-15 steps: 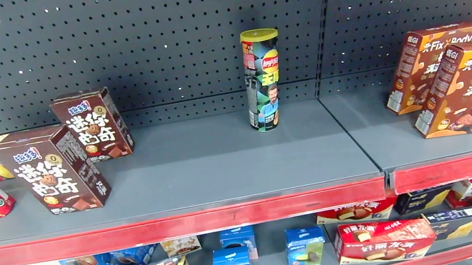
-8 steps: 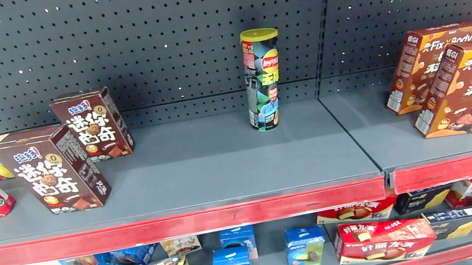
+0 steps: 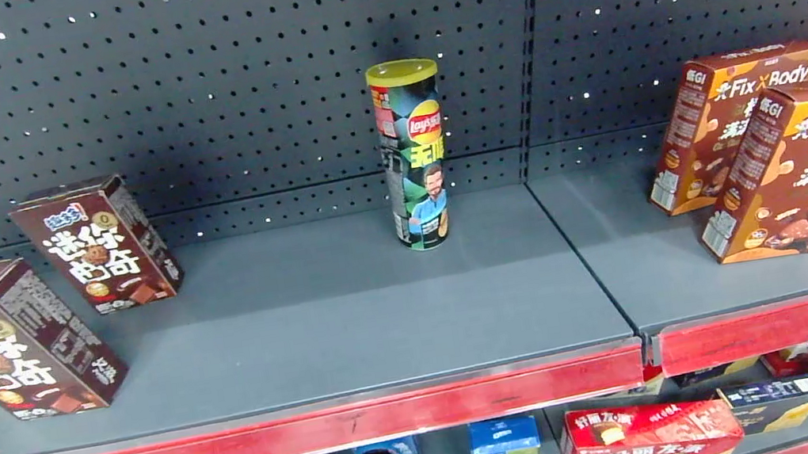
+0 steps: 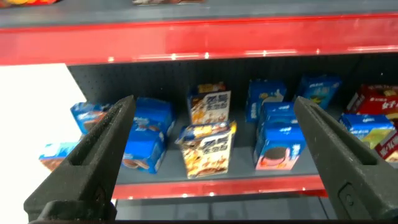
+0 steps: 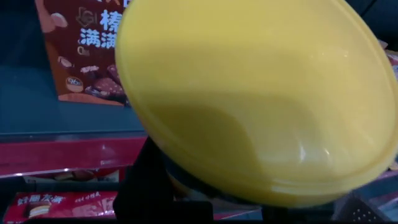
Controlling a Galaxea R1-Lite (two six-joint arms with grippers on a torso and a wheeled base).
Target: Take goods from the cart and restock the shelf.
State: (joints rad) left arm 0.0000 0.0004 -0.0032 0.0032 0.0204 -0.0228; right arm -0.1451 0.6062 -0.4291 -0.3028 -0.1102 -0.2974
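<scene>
Grey metal shelf (image 3: 323,327) fills the head view, a broad bare stretch mid-span, dark brown boxes (image 3: 6,350) leaning at the left end, orange-brown boxes (image 3: 796,168) at the right, and one tall chip tube (image 3: 413,153) upright near the back panel. Now the goods: a second tube, its yellow lid (image 5: 261,93) right up against the right wrist camera, sits between the dark fingers of the right end effector (image 5: 261,208), which looks pinched on the body below the lid. I'd judge it light, stiff-walled, smooth and a touch slippery, crushable if squeezed hard, so hold mid-body, never the pop-off lid. That arm hangs before the red shelf edge (image 5: 62,155). Left end effector (image 4: 212,102), fingers spread wide and carrying nothing, faces the lower shelf's blue boxes (image 4: 273,140)
</scene>
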